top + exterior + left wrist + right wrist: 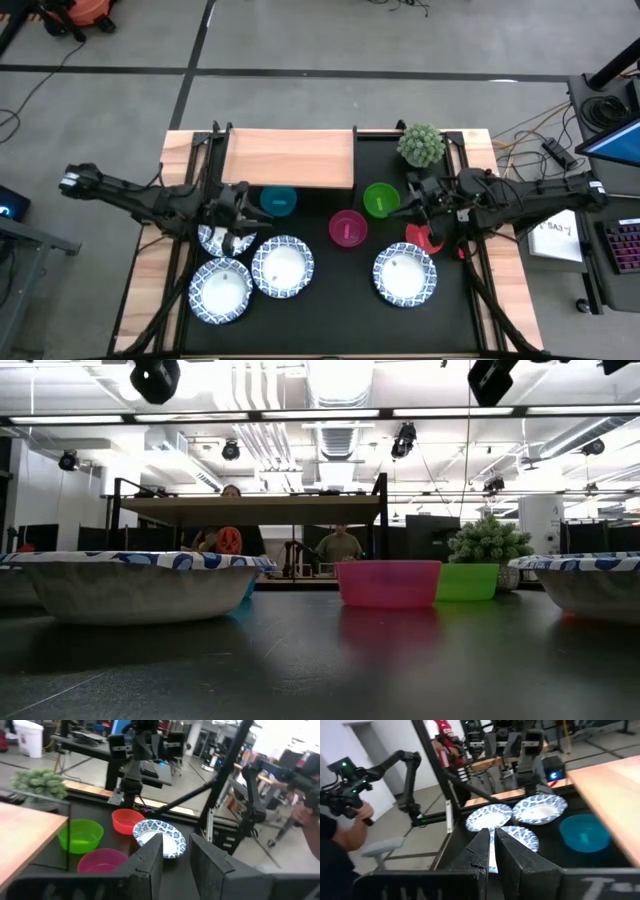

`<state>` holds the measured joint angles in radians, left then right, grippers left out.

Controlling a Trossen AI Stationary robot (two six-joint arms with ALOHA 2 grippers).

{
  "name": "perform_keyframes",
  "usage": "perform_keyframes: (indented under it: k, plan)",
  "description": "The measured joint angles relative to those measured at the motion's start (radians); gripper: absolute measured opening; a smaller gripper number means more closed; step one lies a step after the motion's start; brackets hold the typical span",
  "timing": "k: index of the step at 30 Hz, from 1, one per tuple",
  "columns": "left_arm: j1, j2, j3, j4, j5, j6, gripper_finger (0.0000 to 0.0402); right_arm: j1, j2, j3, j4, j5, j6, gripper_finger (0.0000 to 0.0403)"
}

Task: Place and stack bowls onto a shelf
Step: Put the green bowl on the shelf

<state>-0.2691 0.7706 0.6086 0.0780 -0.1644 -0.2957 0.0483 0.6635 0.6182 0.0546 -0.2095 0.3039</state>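
In the high view the wooden shelf (288, 157) stands on thin black legs at the table's far side. Below it sits the teal bowl (278, 200), with the green bowl (381, 199), magenta bowl (347, 228) and red bowl (420, 238) to the right. Three blue-rimmed white bowls (282, 265) cluster near left; another (405, 275) lies near right. My left gripper (176, 860) is open and hovers over the farthest left white bowl (216, 240). My right gripper (493, 854) is shut, raised between the green and red bowls. Both grippers hang high above the table in the low view.
A spiky green plant (421, 145) stands at the far right, beside the shelf's right end. Black frame posts run along the table's left and right sides. Beyond the table, a person's hand (357, 812) holds the handle of a jointed arm, and people stand in the room behind (340, 545).
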Motion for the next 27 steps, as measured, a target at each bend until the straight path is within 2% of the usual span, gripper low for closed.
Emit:
perform_keyframes:
  k: [13,17,21,27]
  plan:
    - [-0.045,0.13,0.098,-0.045,0.0,0.055,0.0075,0.116,0.087,0.0,-0.016,0.0,0.156,0.0018]
    - [-0.044,0.141,0.114,-0.046,0.0,0.085,0.0075,0.136,0.142,0.056,-0.087,0.001,0.158,0.0018]
    - [-0.044,0.141,0.119,-0.053,0.0,0.095,0.0075,0.138,0.216,0.186,-0.278,0.012,0.157,0.0018]
    - [-0.044,0.135,0.117,-0.083,0.0,0.073,0.0075,0.138,0.352,0.385,-0.744,0.104,0.179,0.0018]
